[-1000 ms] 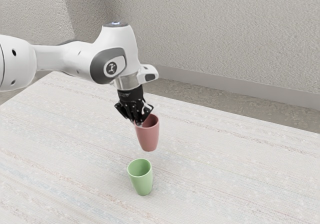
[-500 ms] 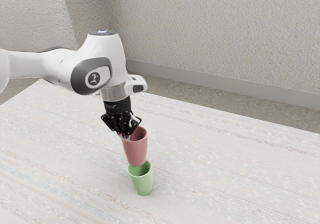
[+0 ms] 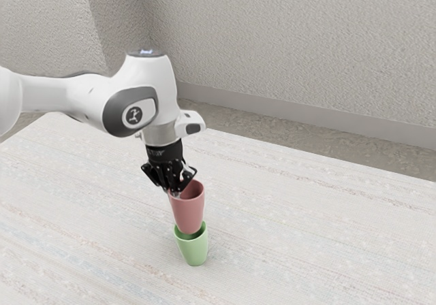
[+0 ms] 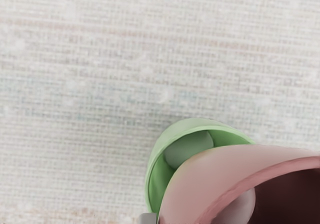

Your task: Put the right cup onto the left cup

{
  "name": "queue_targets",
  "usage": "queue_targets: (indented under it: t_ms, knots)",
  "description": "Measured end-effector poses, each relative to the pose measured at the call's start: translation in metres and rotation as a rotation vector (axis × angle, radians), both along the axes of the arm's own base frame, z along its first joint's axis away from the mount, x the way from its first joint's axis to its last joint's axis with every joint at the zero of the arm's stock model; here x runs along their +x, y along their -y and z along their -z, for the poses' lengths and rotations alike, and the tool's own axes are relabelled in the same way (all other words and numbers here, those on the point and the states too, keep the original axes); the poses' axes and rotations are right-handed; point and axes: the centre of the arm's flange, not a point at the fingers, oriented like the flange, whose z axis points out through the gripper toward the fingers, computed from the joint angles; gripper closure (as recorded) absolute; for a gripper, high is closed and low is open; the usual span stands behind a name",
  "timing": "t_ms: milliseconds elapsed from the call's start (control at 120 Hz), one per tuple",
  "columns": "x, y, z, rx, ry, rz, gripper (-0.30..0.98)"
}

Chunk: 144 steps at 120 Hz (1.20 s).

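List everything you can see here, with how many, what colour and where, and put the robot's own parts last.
Pink cup: one, pink, at the green cup's mouth
Green cup: one, green, on the table
Table: one, whitish with faint streaks, under the green cup
Floor: one, grey-brown, beyond the table
Baseboard: one, grey, along the wall's foot
Wall: pale grey, background, count unclear
Arm: one, white and grey, above the table
Gripper: one, black, gripping the pink cup

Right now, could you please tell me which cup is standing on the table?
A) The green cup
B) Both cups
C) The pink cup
A: the green cup stands on the table, while the end effector holds the pink cup up over its mouth.
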Motion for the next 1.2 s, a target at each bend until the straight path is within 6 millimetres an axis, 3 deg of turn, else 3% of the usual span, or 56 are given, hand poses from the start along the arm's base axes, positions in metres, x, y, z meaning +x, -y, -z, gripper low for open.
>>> queue_targets:
  t_ms: [433,625,792,1008,1133,1200]
  knots:
    - [0.004,0.001,0.022,0.008,-0.018,-0.019,0.78]
    - [0.006,0.003,0.023,0.004,-0.016,-0.020,0.37]
    - [0.008,0.005,0.017,0.001,-0.005,-0.016,0.17]
    - [0.038,0.013,-0.072,0.002,0.098,0.013,0.06]
    - [0.048,0.014,-0.132,0.024,0.162,0.066,0.03]
    - [0.049,0.013,-0.152,0.035,0.178,0.112,0.02]
